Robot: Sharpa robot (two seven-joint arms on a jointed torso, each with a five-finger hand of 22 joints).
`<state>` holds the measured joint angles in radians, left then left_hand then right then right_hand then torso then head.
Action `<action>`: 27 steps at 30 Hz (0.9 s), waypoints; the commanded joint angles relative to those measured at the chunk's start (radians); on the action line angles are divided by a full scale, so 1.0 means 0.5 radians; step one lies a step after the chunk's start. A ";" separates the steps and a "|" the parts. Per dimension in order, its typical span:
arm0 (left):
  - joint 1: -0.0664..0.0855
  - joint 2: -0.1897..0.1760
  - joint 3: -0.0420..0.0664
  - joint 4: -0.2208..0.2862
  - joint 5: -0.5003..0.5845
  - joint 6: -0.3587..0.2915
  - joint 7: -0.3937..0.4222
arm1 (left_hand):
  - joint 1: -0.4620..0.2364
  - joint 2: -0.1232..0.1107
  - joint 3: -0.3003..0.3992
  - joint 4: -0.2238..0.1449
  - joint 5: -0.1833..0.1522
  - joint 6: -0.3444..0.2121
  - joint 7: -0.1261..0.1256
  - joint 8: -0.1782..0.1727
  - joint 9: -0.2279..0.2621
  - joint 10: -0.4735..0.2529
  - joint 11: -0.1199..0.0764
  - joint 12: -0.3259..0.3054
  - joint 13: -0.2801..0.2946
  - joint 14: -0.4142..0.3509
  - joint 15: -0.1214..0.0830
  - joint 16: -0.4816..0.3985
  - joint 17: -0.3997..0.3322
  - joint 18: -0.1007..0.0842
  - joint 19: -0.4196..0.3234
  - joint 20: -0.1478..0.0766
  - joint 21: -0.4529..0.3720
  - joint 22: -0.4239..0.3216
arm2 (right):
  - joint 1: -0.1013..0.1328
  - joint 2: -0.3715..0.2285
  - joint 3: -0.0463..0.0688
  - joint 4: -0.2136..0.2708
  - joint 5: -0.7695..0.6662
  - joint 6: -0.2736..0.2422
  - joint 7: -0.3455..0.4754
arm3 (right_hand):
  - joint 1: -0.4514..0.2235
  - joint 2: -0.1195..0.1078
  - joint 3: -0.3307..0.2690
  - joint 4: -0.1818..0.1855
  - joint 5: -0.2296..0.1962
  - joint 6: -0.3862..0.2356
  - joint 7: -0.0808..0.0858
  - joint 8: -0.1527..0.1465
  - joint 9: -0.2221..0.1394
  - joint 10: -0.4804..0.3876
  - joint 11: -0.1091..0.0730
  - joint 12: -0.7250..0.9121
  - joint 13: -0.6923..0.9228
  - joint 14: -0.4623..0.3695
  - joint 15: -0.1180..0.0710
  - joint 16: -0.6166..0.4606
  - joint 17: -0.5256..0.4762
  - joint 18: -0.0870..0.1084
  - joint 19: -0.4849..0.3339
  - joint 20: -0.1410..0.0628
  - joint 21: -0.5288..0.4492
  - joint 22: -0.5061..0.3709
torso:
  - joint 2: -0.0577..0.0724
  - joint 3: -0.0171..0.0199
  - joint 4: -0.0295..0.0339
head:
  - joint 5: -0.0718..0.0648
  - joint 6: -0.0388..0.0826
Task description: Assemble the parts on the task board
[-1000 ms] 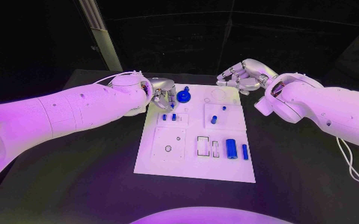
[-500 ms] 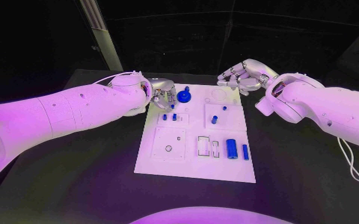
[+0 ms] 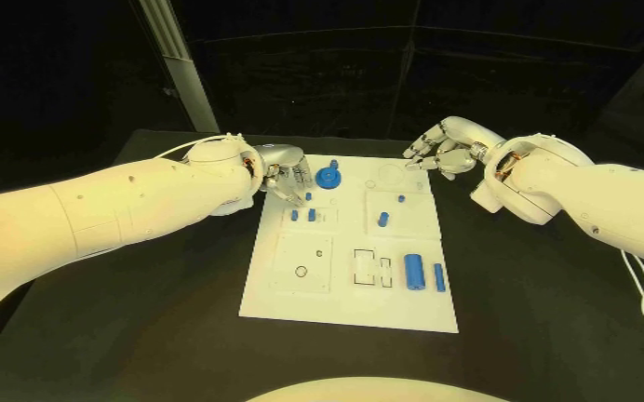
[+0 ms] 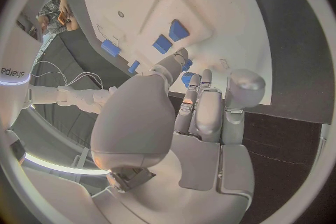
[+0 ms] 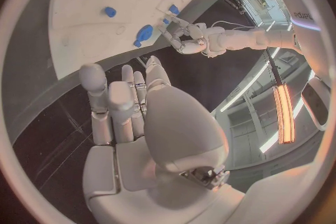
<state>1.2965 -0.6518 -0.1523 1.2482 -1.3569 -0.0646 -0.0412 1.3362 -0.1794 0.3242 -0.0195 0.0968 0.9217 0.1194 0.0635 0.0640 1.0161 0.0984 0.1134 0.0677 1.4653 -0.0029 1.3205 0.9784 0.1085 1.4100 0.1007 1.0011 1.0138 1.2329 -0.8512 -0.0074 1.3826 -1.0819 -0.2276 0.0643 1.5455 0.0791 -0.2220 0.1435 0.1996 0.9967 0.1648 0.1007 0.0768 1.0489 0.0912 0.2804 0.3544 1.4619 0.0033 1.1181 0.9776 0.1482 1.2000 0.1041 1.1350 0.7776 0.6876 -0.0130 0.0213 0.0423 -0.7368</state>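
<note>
Task board (image 3: 352, 283): several blue parts (image 3: 416, 269). Left hand (image 3: 288, 172), right hand (image 3: 443, 153): 2 empty, fingers loosely apart.

black table (image 3: 161, 309), pale upright post (image 3: 167, 44)

Head camera overhead; wrist cameras behind hands; all share task board (image 3: 352, 244).

Smooth matt white task board (image 3: 352, 281) holds glossy blue plastic-looking parts (image 3: 415, 270) on a matt black table (image 3: 161, 309).
</note>
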 commanded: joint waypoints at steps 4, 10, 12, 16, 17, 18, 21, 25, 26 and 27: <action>0.020 -0.116 0.005 0.063 0.714 -0.293 0.435 | 0.041 0.065 -0.114 0.029 -0.005 0.041 0.061 0.025 0.011 -0.073 0.013 0.023 0.002 -0.043 0.028 -0.084 -0.158 0.082 -0.079 0.011 -0.271 -0.245 | -0.009 -0.038 0.001 0.064 -0.740 0.049 -0.178 | 0.089 -0.011 0.023 -0.063 -0.024 0.061 -0.018 -0.003 -0.008 0.084 -0.016 -0.148 -0.176 0.050 -0.013 0.076 0.073 -0.020 0.052 -0.006 0.066 0.101 | -0.003 0.0046 -0.008 | -0.042 0.011; 0.028 -0.186 0.004 0.114 1.925 -0.312 0.764 | 0.075 0.169 -0.072 0.047 -0.003 0.110 0.115 0.043 0.008 -0.059 0.036 0.118 0.009 -0.335 0.052 -0.417 -0.754 0.142 -0.318 0.038 -0.725 -0.616 | -0.037 -0.042 0.000 0.134 -1.126 0.069 -0.258 | 0.100 -0.030 0.021 -0.077 -0.050 0.077 -0.032 -0.020 -0.013 0.074 -0.014 -0.215 -0.253 0.044 -0.006 0.073 0.059 -0.019 0.043 0.000 0.065 0.096 | 0.001 0.0028 -0.002 | -0.088 0.019; 0.028 -0.205 0.003 0.146 2.311 -0.261 0.811 | 0.079 0.184 -0.054 0.047 -0.002 0.128 0.124 0.048 0.008 -0.049 0.043 0.159 0.010 -0.460 0.062 -0.541 -0.972 0.145 -0.369 0.046 -0.776 -0.644 | -0.057 -0.031 0.000 0.152 -1.227 0.073 -0.276 | 0.101 -0.036 0.020 -0.082 -0.060 0.077 -0.034 -0.029 -0.015 0.067 -0.010 -0.237 -0.280 0.041 -0.002 0.066 0.048 -0.017 0.034 0.002 0.059 0.086 | 0.003 -0.0020 0.000 | -0.099 0.026; 0.024 -0.226 0.001 0.183 2.589 -0.210 0.847 | 0.059 0.186 -0.054 0.057 -0.003 0.149 0.119 0.058 0.009 -0.023 0.037 0.210 0.014 -0.516 0.061 -0.572 -1.015 0.148 -0.404 0.050 -0.819 -0.671 | -0.088 -0.012 0.000 0.162 -1.294 0.060 -0.277 | 0.111 -0.038 0.029 -0.095 -0.065 0.072 -0.029 -0.048 -0.018 0.051 -0.002 -0.271 -0.327 0.038 0.005 0.063 0.040 -0.016 0.025 0.006 0.055 0.080 | 0.003 -0.0047 0.004 | -0.107 0.027; 0.023 -0.233 0.001 0.192 2.634 -0.200 0.853 | 0.058 0.186 -0.054 0.058 -0.003 0.157 0.117 0.062 0.009 -0.013 0.034 0.224 0.016 -0.522 0.060 -0.574 -1.020 0.149 -0.408 0.049 -0.827 -0.676 | -0.094 -0.004 0.000 0.162 -1.304 0.054 -0.275 | 0.115 -0.036 0.032 -0.098 -0.066 0.070 -0.028 -0.052 -0.018 0.050 0.000 -0.276 -0.336 0.038 0.006 0.065 0.042 -0.016 0.025 0.007 0.056 0.082 | 0.003 -0.0029 0.001 | -0.106 0.024; 0.022 -0.239 0.000 0.200 2.669 -0.191 0.858 | 0.057 0.187 -0.053 0.058 -0.003 0.166 0.115 0.068 0.010 -0.003 0.032 0.237 0.017 -0.527 0.058 -0.575 -1.025 0.149 -0.410 0.049 -0.834 -0.681 | -0.099 0.004 0.000 0.160 -1.312 0.051 -0.274 | 0.117 -0.034 0.035 -0.101 -0.066 0.068 -0.026 -0.056 -0.019 0.049 0.002 -0.280 -0.343 0.039 0.007 0.069 0.046 -0.017 0.027 0.007 0.059 0.087 | 0.003 -0.0025 0.000 | -0.106 0.023; 0.020 -0.254 0.000 0.215 2.729 -0.178 0.867 | 0.059 0.193 -0.045 0.057 -0.002 0.192 0.108 0.083 0.013 0.022 0.024 0.267 0.020 -0.533 0.053 -0.575 -1.034 0.150 -0.410 0.046 -0.845 -0.690 | -0.113 0.024 0.000 0.156 -1.326 0.057 -0.273 | 0.135 -0.020 0.056 -0.114 -0.082 0.065 -0.023 -0.065 -0.019 0.058 0.005 -0.291 -0.371 0.045 0.007 0.093 0.071 -0.020 0.037 0.009 0.073 0.108 | 0.003 -0.0010 -0.001 | -0.110 0.014; 0.020 -0.269 -0.001 0.226 2.766 -0.168 0.870 | 0.067 0.195 -0.036 0.052 -0.001 0.205 0.105 0.092 0.014 0.032 0.020 0.281 0.020 -0.537 0.050 -0.575 -1.040 0.151 -0.409 0.042 -0.851 -0.695 | -0.125 0.051 0.000 0.144 -1.334 0.071 -0.276 | 0.162 0.000 0.091 -0.131 -0.145 0.070 -0.020 -0.071 -0.019 0.080 0.003 -0.303 -0.409 0.050 0.007 0.120 0.097 -0.023 0.048 0.008 0.092 0.133 | 0.003 -0.0020 -0.001 | -0.113 0.019; 0.019 -0.272 -0.001 0.229 2.771 -0.166 0.869 | 0.068 0.195 -0.036 0.051 -0.001 0.205 0.105 0.092 0.014 0.032 0.020 0.281 0.020 -0.537 0.050 -0.575 -1.040 0.151 -0.409 0.042 -0.851 -0.695 | -0.128 0.058 0.000 0.141 -1.335 0.074 -0.277 | 0.163 0.001 0.094 -0.132 -0.147 0.070 -0.019 -0.071 -0.019 0.081 0.004 -0.305 -0.413 0.051 0.007 0.124 0.101 -0.024 0.051 0.008 0.095 0.138 | 0.004 -0.0007 -0.002 | -0.114 0.021; 0.019 -0.274 -0.001 0.232 2.774 -0.165 0.869 | 0.069 0.195 -0.035 0.050 -0.001 0.207 0.104 0.094 0.014 0.033 0.019 0.284 0.019 -0.538 0.049 -0.575 -1.041 0.151 -0.409 0.042 -0.852 -0.696 | -0.131 0.064 0.000 0.138 -1.336 0.078 -0.278 | 0.163 0.001 0.094 -0.132 -0.147 0.070 -0.018 -0.071 -0.019 0.081 0.004 -0.305 -0.413 0.051 0.007 0.124 0.102 -0.024 0.051 0.008 0.095 0.138 | 0.004 -0.0008 -0.002 | -0.116 0.021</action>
<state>1.3051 -0.7883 -0.1531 1.3605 -0.0542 -0.1687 0.3568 1.3689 -0.0899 0.3012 0.0055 0.0968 1.0188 0.1732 0.1061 0.0701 1.0259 0.1053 0.2519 0.0767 1.2040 0.0215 1.0387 0.4586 0.1702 1.2103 0.1214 0.5781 0.6665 1.1662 -0.8208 -0.0082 1.4523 -1.7122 -0.2000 -0.0661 1.6199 0.0781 -0.1821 0.0768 0.1308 1.0281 0.1506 0.0687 0.0679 1.0847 0.0929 0.1304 0.1483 1.4651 -0.0001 1.1751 1.0278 0.1479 1.2170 0.1071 1.1802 0.8466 0.6890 -0.0139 0.0213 -0.0144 -0.7273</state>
